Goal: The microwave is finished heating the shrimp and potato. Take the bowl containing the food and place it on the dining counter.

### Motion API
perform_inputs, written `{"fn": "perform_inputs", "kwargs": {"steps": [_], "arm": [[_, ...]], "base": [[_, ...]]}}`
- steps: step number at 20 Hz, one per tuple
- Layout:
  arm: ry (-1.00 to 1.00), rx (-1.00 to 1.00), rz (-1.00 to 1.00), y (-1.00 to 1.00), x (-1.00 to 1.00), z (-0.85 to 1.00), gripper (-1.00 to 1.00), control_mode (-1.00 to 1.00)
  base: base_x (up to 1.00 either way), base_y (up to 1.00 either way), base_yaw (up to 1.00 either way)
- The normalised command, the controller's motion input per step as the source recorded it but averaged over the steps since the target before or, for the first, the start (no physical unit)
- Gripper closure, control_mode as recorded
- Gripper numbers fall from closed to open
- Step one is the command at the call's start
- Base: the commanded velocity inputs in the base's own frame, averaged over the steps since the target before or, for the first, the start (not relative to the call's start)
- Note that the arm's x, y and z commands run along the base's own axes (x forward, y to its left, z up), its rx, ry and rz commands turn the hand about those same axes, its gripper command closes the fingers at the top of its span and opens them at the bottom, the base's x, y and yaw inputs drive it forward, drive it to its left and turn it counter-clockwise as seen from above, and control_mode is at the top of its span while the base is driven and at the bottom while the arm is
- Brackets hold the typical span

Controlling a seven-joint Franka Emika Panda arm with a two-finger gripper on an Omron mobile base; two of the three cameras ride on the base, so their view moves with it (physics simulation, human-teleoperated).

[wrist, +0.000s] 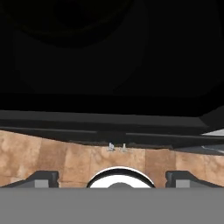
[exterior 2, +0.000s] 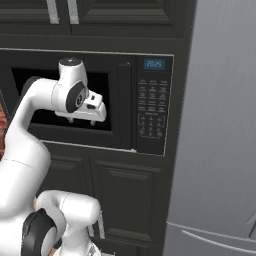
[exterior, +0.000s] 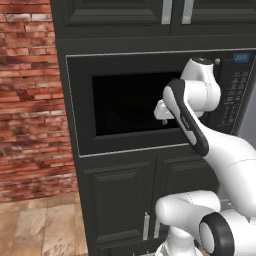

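Note:
The microwave [exterior: 125, 102] is a black built-in oven whose door is shut; its dark window hides the inside, so the bowl, shrimp and potato are hidden. Its button panel [exterior 2: 152, 102] with a blue display sits right of the door. My gripper [exterior 2: 82, 121] hangs just in front of the window's lower right part, pointing down, jaws open and holding nothing. It also appears in the left base view as my gripper [exterior: 164, 119]. In the hand view the fingertips [wrist: 41, 177] stand far apart below the dark microwave front [wrist: 109, 52]. The dining counter is out of view.
Black panelled cabinet doors [exterior: 120, 200] stand under the microwave, and more are above it. A red brick wall [exterior: 30, 100] and wooden floor [exterior: 40, 225] lie to the left. A tall grey fridge [exterior 2: 220, 125] stands right of the button panel.

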Motion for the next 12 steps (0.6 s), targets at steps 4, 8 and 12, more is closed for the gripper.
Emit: {"fn": "perform_inputs", "kwargs": {"steps": [4,8,12], "arm": [[-0.02,0.00,0.00,-0.03,-0.58,0.00,-1.00,-1.00],[-0.04,0.00,0.00,-0.18,-0.58,0.00,-1.00,-1.00],[-0.05,0.00,0.00,-0.36,-0.53,0.00,-1.00,-1.00]], "base": [[0.00,0.00,0.00],[0.00,0.00,0.00],[0.00,0.00,0.00]]}}
